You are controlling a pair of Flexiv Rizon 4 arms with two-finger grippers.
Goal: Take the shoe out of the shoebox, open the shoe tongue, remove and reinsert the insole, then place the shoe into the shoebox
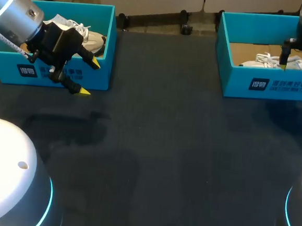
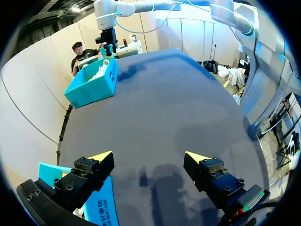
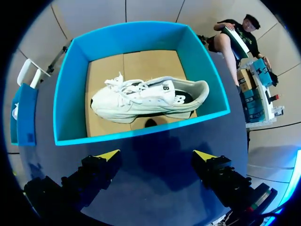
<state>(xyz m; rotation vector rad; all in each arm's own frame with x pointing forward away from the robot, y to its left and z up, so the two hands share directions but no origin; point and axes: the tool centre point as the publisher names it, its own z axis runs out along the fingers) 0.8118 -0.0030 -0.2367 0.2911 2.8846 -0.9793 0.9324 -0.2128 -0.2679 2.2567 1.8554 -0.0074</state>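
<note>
Upper right, the white shoe [image 1: 273,61] lies in its shoebox [image 1: 237,80] by the right tool [image 3: 155,155], fingers apart; left tool [image 1: 89,77], upper left, likewise apart.

Our left arm [image 1: 18,11] hides much of the left shoe [image 1: 92,37]. The right box [image 1: 237,80] runs off the head view's edge, and its wall covers the lower side of the right shoe [image 1: 265,60].

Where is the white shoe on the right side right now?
The white shoe lies inside the right shoebox at the far right of the table in the head view, just ahead of the right gripper, whose jaws stand open.
</note>
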